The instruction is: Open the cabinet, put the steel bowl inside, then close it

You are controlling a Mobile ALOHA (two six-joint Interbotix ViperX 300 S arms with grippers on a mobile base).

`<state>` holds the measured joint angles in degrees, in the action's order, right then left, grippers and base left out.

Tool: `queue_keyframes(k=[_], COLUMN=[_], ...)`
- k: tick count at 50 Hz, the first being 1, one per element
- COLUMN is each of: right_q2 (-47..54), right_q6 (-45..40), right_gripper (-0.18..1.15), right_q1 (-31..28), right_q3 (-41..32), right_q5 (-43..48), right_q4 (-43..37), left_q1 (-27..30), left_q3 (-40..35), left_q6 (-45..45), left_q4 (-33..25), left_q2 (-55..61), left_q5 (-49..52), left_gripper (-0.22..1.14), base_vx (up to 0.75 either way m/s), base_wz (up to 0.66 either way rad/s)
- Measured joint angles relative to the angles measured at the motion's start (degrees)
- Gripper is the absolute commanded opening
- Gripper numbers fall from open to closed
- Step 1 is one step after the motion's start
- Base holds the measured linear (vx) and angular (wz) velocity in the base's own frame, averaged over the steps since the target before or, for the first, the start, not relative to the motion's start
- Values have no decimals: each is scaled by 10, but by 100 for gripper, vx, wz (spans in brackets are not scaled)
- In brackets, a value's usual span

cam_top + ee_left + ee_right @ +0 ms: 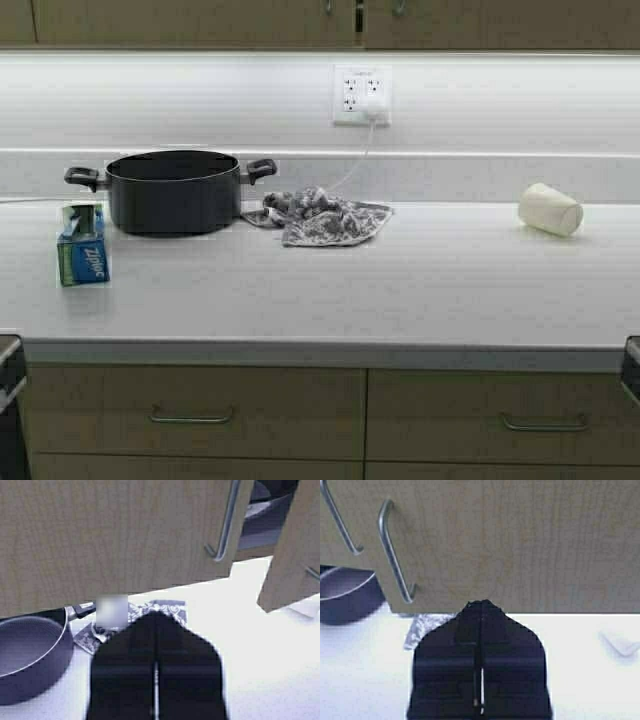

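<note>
The cabinet (200,20) hangs above the counter, with only its lower edge in the high view. In the left wrist view its left door (125,535) and right door (292,540) stand slightly apart. The gap shows the grey interior and a curved shiny rim (267,502), which seems to be the steel bowl. No steel bowl is on the counter. My left gripper (156,616) is shut and empty, just below the left door. My right gripper (482,605) is shut and empty, close under the right door (520,540), beside its bar handle (395,555). Neither gripper shows in the high view.
On the white counter (400,290) are a black two-handled pot (172,190), a patterned cloth (325,215), a blue Ziploc box (83,245) and a white cup on its side (550,209). An outlet with a cord (362,95) is on the backsplash. Drawers (190,415) are below.
</note>
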<state>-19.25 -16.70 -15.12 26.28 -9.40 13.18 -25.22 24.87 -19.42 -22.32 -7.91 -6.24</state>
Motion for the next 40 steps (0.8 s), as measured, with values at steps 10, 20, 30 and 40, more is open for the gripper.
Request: queue_keyframes(k=[10,20,30,40], right_q2=[0,0,0,-1], right_q6=[0,0,0,0], right_gripper=[6,6,6,6], right_q1=[1,0,0,0], right_q3=[-1,-1,-1,-1], right_q5=[1,0,1,1], right_q4=[1,0,0,0], left_q1=[0,-1,0,0], left_q3=[2,3,4,4], left_q6=[0,0,0,0], left_q4=[0,0,0,0], left_q2=[-1,-5,-6,-7], left_q5=[-2,-1,-1,-2], left_gripper=[4,4,4,4], base_vx=[0,0,0,0], base_wz=[0,0,0,0])
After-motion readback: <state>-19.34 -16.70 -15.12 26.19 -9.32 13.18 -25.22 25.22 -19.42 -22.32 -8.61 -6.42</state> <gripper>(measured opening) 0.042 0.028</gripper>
